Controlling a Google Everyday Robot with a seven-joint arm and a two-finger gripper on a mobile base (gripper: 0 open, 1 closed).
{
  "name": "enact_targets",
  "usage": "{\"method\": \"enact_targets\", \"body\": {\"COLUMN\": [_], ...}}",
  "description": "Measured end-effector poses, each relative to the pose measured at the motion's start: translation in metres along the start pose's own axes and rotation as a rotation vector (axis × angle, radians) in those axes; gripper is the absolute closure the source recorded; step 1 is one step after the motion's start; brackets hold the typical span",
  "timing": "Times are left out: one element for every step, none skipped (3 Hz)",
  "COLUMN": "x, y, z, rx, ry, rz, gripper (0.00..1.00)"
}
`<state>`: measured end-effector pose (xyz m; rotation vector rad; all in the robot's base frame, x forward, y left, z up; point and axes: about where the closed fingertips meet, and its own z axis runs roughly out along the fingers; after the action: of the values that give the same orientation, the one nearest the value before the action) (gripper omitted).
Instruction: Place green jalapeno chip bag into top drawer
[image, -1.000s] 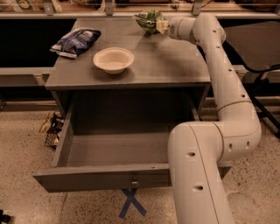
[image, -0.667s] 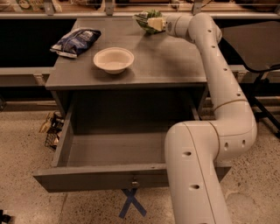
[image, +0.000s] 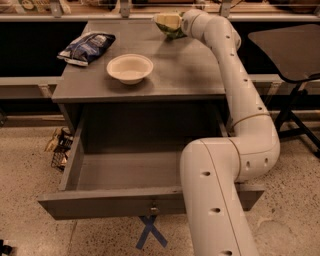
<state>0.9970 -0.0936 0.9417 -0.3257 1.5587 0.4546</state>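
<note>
1. Since the earlier frames the wrist has crept a little to the left along the far edge of the counter (image: 190, 75), closing on the green jalapeno chip bag (image: 168, 25), which has hardly shifted.
2. The pincer (image: 180, 24) reaches across the top of the bag, to near its left end. I cannot tell whether it is clenched or released.
3. The bag is at the counter's far edge, well apart from the top drawer (image: 125, 205), which stands pulled open on the near side.
4. I judge the step in hand to be securing the bag. It needs a firm hold on the bag's body, not a loose corner. Then lift it clear and bring it forward to the right of the bowl (image: 130, 67), away from the dark blue chip bag (image: 86, 47).
5. The bag's long axis seems to run left to right along the far edge.
</note>
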Motion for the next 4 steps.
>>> {"method": "enact_targets", "body": {"x": [0.001,0.014,0.026,0.031], "y": [-0.002,-0.008,-0.020,-0.018], "z": [0.004,0.005,0.001,0.002], "rx": [0.017,0.035,0.060,0.053], "ry": [-0.015,0.018,0.057,0.069], "rz": [0.002,-0.025,-0.035,-0.040], "gripper": [0.00,0.00,0.00,0.17]}}
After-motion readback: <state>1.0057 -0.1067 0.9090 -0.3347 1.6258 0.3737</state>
